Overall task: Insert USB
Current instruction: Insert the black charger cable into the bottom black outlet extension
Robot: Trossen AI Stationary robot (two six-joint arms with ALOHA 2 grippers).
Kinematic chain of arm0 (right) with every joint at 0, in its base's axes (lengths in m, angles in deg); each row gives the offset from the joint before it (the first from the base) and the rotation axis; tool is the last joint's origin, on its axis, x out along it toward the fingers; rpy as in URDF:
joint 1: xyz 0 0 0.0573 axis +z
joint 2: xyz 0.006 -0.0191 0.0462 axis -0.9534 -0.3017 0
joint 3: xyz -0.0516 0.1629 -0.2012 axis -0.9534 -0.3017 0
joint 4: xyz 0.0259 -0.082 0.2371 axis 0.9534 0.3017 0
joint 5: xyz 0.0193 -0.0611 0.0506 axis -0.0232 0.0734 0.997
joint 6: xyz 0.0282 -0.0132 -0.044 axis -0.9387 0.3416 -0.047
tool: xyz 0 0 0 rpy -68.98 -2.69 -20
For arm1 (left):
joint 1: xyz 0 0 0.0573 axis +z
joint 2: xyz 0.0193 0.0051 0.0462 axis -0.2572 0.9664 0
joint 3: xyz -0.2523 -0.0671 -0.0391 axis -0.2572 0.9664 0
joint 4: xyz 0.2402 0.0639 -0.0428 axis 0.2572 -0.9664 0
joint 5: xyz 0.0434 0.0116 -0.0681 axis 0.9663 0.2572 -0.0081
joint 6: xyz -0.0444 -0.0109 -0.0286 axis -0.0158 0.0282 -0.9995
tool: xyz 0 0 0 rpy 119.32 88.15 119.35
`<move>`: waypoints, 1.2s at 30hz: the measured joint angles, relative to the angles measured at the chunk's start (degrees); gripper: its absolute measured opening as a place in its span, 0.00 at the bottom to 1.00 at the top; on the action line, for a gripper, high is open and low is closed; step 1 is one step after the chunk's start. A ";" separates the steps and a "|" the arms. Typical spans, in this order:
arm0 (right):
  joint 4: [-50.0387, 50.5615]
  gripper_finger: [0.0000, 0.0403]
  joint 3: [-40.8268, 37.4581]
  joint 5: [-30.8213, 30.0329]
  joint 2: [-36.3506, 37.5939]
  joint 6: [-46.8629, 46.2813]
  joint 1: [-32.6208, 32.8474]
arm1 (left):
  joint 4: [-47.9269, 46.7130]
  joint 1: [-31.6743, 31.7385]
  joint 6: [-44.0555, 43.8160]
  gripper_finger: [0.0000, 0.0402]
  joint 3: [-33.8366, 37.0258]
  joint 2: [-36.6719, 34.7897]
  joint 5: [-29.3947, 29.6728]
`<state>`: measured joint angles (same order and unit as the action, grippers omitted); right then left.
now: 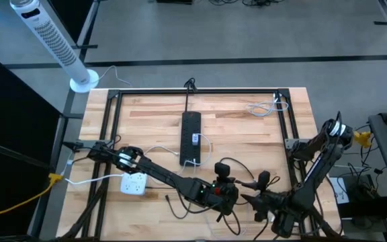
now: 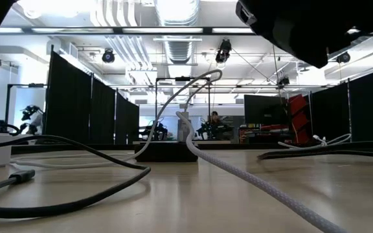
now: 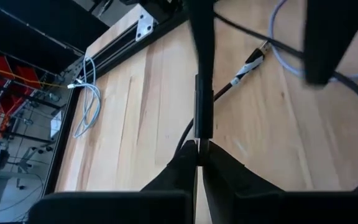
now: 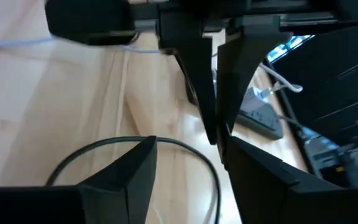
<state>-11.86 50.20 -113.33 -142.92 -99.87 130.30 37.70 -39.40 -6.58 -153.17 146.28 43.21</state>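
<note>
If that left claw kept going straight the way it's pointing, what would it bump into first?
Probably the thin black cable pinched in the left claw itself; beyond that, likely the right claw's fingers, though depth is unclear.

Overhead looks straight down; low level across table (image 1: 247,134); wrists close.

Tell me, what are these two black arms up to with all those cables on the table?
They are working on plugging a USB cable in. Near the front edge of the wooden table, the left pincer is shut on a thin black cable. The right pincer is right beside it with its fingers apart, holding nothing. The long black power strip lies at the table's middle, apart from both pincers, so the black cable is not yet plugged in there.
</note>
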 joint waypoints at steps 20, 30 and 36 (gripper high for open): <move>0.22 0.43 1.07 -5.12 -1.76 5.80 -0.24 | -0.17 -1.15 -0.40 0.01 0.17 0.00 0.68; 0.14 0.36 1.05 -4.95 -1.74 5.05 -2.40 | -0.13 -1.83 -0.33 0.01 0.17 0.00 1.01; 0.14 0.25 1.01 -4.50 -1.74 5.05 -2.42 | -0.11 -1.94 -0.29 0.01 0.17 0.00 1.26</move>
<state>-11.72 51.20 -117.83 -144.66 -94.82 127.88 37.59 -41.34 -6.86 -152.99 146.28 44.47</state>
